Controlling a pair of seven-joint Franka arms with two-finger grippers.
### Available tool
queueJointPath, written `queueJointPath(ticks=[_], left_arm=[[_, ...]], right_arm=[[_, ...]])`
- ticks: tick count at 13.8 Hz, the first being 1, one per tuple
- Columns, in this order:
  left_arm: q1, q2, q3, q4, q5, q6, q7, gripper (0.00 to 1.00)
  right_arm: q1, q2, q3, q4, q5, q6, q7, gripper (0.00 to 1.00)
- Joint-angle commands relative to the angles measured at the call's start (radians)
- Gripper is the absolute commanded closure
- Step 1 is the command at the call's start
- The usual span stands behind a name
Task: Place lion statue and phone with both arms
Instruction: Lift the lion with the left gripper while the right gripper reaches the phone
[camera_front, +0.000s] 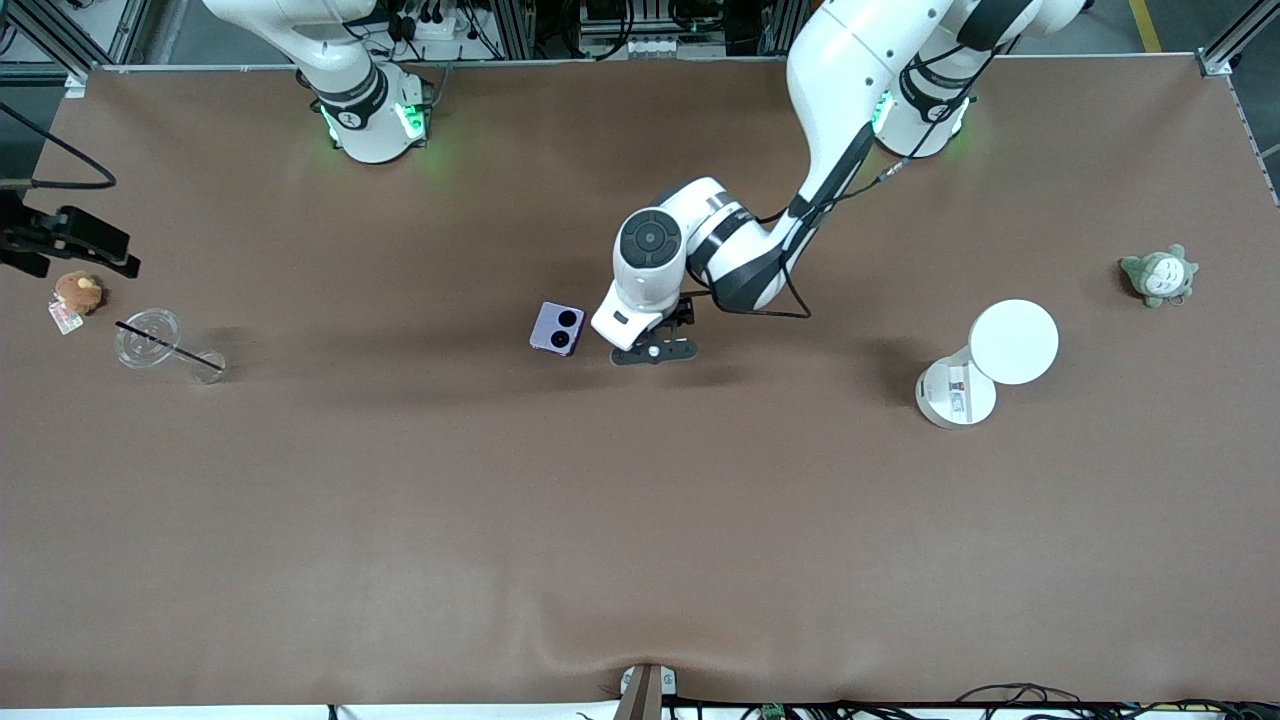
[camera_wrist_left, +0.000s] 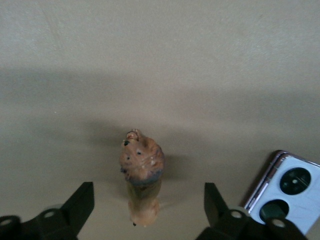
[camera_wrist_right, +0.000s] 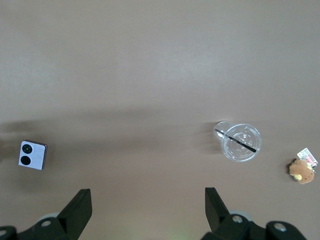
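Brown worktop (camera_front: 640, 520), mostly bare. Left end effector (camera_wrist_left: 145, 210) sits low at mid-worktop, fingers spread wide, lion (camera_wrist_left: 142, 172) standing on the worktop between them, not touching either finger. Lion isn't visible in the front view, hidden under the left wrist. Phone (camera_front: 557, 328) lies flat just beside that end effector, toward the right arm's end, camera circles up. Right end effector (camera_wrist_right: 145, 210) is up high over the right arm's end of the worktop, fingers apart and empty, arm moving. Below it: clear cup (camera_front: 150, 340) with a straw on its side and a brown plush (camera_front: 79, 292). Toward the left arm's end: white lamp (camera_front: 990, 365) and grey-green plush (camera_front: 1160, 275). Read: both items sit side by side at centre, nothing gripped. Probably what's left is the left arm gripping the lion without knocking it; it's tall, narrow and tippy.
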Motion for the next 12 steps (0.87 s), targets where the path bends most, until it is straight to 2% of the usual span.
queueJointPath(ticks=[1,4,6,8,9,11,12], left_arm=[[-0.026,0.025,0.015,0.018,0.032,0.007,-0.026,0.24],[-0.020,0.035,0.015,0.015,0.065,0.005,-0.025,0.62],[-0.014,0.033,0.015,0.019,0.080,0.005,-0.010,1.00],[0.009,0.018,0.015,0.022,0.094,-0.002,-0.010,1.00],[0.024,0.007,0.018,0.022,0.098,-0.006,0.003,1.00],[0.079,-0.043,0.024,0.024,0.152,-0.076,0.087,1.00],[0.113,-0.066,0.024,0.022,0.164,-0.107,0.139,1.00]], right_arm=[[0.057,-0.004,0.000,-0.002,0.035,0.001,0.036,0.00],[0.118,0.009,0.000,-0.001,0.110,0.005,0.220,0.00],[0.187,0.026,0.000,-0.001,0.113,0.012,0.303,0.00],[0.214,0.055,0.000,-0.002,0.133,0.019,0.337,0.00],[0.224,0.072,0.000,-0.005,0.176,0.031,0.337,0.00],[0.246,0.107,0.000,-0.015,0.246,0.071,0.362,0.00],[0.285,0.130,0.000,-0.025,0.247,0.102,0.414,0.00]])
